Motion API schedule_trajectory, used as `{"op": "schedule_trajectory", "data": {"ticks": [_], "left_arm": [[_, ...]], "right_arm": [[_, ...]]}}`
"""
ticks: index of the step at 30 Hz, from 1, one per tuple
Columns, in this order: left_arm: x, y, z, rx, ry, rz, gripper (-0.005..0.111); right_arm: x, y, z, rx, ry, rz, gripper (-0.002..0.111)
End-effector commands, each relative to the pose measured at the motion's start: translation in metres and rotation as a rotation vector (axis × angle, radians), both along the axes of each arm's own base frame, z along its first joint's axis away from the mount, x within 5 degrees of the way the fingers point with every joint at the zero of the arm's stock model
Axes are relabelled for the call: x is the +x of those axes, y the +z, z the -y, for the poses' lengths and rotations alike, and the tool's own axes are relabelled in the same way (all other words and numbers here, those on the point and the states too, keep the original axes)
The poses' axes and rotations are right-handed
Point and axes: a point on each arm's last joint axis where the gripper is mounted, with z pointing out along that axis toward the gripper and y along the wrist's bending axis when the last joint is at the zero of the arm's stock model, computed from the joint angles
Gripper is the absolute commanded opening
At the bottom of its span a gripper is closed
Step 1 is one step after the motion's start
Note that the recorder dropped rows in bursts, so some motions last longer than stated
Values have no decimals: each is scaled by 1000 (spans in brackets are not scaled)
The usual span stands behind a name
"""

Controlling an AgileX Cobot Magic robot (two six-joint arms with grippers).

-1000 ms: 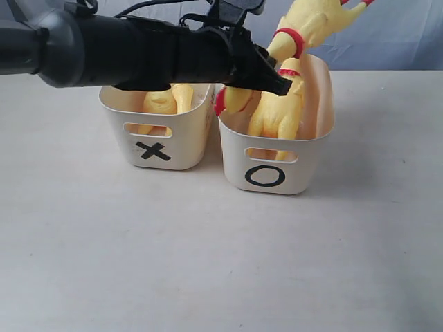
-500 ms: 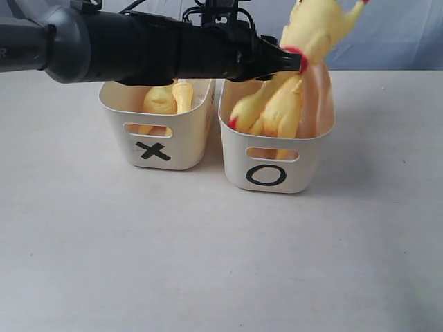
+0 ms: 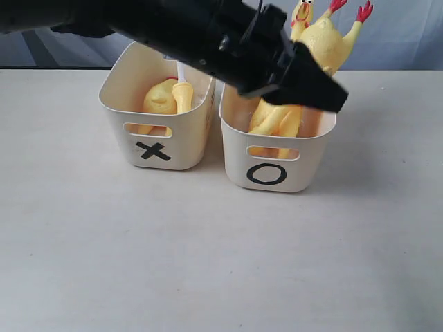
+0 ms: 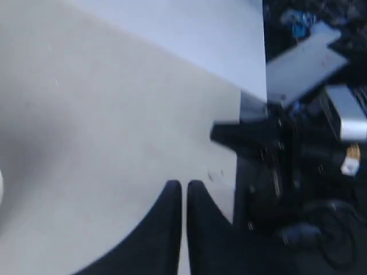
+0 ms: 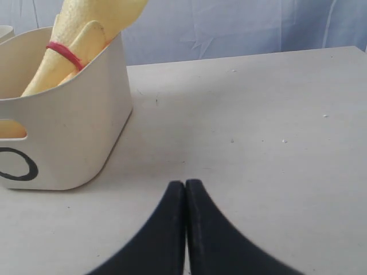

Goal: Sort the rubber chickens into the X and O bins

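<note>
Counter (image 3: 208, 263): pale beige, matte and flat. You have a broad open stretch on its near side and more room to the right of the bins.

Backdrop (image 3: 405, 34): blue-grey cloth along the far edge. In the left wrist view the counter's edge shows, with dark, blurred equipment (image 4: 304, 172) beyond it.

X bin (image 3: 156, 135): cream tub, the left of the pair, with a black X on its near wall. It holds a yellow headless body (image 3: 161, 98) and a head-and-neck piece (image 3: 183, 93) on a white tube.

O bin (image 3: 277, 158): cream tub just to the right of the X bin; you cannot tell whether they touch. It holds a rubber chicken (image 3: 277, 123), yellow showing through the slot handle. A second chicken (image 3: 322, 41) rises above the far rim, head down and red feet raised.

Left arm (image 3: 208, 34): black and blurred. It reaches from the far left across both bins, with its tip over the O bin's right rim.

Left gripper (image 4: 184, 184): fingers clenched together, holding nothing.

Right gripper (image 5: 184, 184): fingers clenched together, holding nothing. It sits low over the counter, right of the O bin and apart from it.
</note>
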Motion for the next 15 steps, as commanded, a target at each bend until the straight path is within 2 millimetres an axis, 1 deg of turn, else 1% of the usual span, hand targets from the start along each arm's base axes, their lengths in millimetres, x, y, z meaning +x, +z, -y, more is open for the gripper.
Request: {"op": "schedule_trajectory", "data": {"ticks": [1,3,7,10,12,14,15], "left_arm": [[-25,-4,-16,221,-143,-210,0],[-34,-7,-17,307,-66,-330,0],[-41,-11,-29,526,30,-269,0],[-49,-13,-40,697,183,-250,0],[-58,-11,-45,766,274,-232,0],[-69,-4,-51,791,332,-204,0],[-80,4,-56,783,352,-180,0]], "right_arm": [[0,0,0,-1,3,12,0],[0,0,0,-1,3,12,0],[0,0,0,-1,3,12,0],[0,0,0,-1,3,12,0],[0,0,0,-1,3,12,0],[0,0,0,-1,3,12,0],[0,0,0,0,3,9,0]]}}
